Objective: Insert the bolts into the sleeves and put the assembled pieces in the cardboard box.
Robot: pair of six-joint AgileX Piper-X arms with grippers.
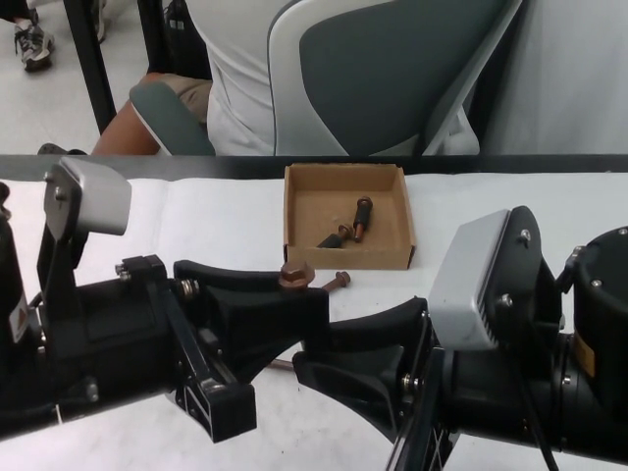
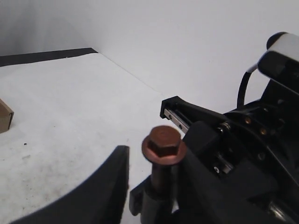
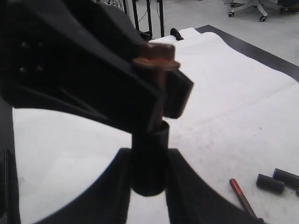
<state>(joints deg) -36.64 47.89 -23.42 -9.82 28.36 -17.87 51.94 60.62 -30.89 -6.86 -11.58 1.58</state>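
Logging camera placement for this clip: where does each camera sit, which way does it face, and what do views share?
High view: behind the left arm and right arm, which show in the foreground, facing forward and down over the bench toward the cardboard box.
Left wrist view: on the left arm, looking along its jaws at the bolt they grip; right arm beyond.
Right wrist view: on the right arm, looking along its jaws, shut on the sleeve; left arm's jaws close by.
Shared: all three show that bolt.

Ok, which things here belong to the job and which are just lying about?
Job: bolt in the left gripper, sleeve in the right gripper, cardboard box with assembled pieces, loose bolt, spare sleeves.
Not the job: chair behind the bench.
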